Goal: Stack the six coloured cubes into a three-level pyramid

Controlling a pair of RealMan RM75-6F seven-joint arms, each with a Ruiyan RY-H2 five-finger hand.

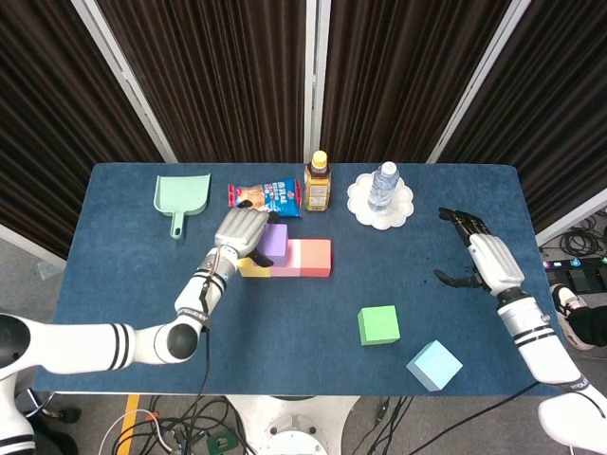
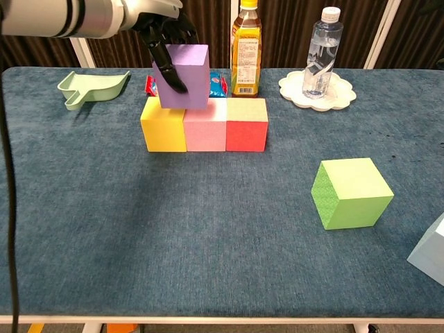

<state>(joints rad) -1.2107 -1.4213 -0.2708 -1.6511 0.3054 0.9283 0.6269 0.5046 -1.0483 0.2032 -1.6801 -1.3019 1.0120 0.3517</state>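
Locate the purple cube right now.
In the chest view, the purple cube is left of centre, held by the left robot hand over the seam between the yellow cube and pink cube.

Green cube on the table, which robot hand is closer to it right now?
Right. The right robot hand hovers open just past the green cube; the left robot hand holds the purple cube over the row.

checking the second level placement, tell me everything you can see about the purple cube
The purple cube is a plain matte block, lilac on its lit faces and darker on its shaded side. The left hand grips it from above, dark fingers running down its left face. It sits at second-level height over the seam between the yellow cube and the pink cube, roughly upright. Whether it fully rests on them cannot be told. The snack packet lies behind it.
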